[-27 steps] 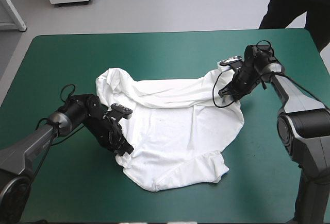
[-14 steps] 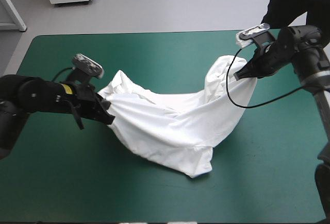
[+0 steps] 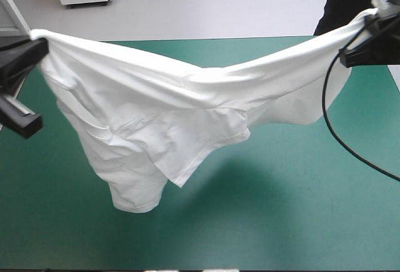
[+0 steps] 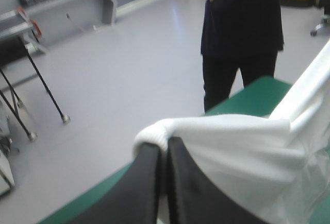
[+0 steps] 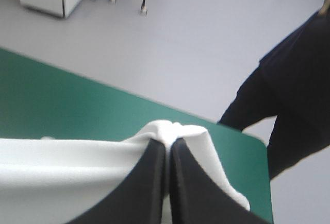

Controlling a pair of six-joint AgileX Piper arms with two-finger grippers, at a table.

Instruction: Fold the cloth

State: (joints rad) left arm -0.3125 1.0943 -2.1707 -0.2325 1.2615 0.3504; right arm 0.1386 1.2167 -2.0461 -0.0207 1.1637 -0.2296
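While the T-shirt hangs in the air, it spans the high view from upper left to upper right, its top edge in a shallow sag between two holds. Most of the cloth droops at left and centre, doubled over itself. A pointed flap and a rounded lobe hang lowest, toward lower left, and seem to be clear of the teal-green cover, which shows a shadow beneath them. Left gripper: black fingers all but closed, a small roll of white fabric pinched at the tips. Right gripper: the same, fingers nearly meeting with a bunched fold pressed between them. Risks, as I judge them: both holds take only a little cloth close to the fingertips, so a harder pull apart could slide a corner free and drop that side. The shirt is not hanging square, with the layers overlapped on the left, so laying it down as it is would likely trap that overlap and leave a crooked base for folding.
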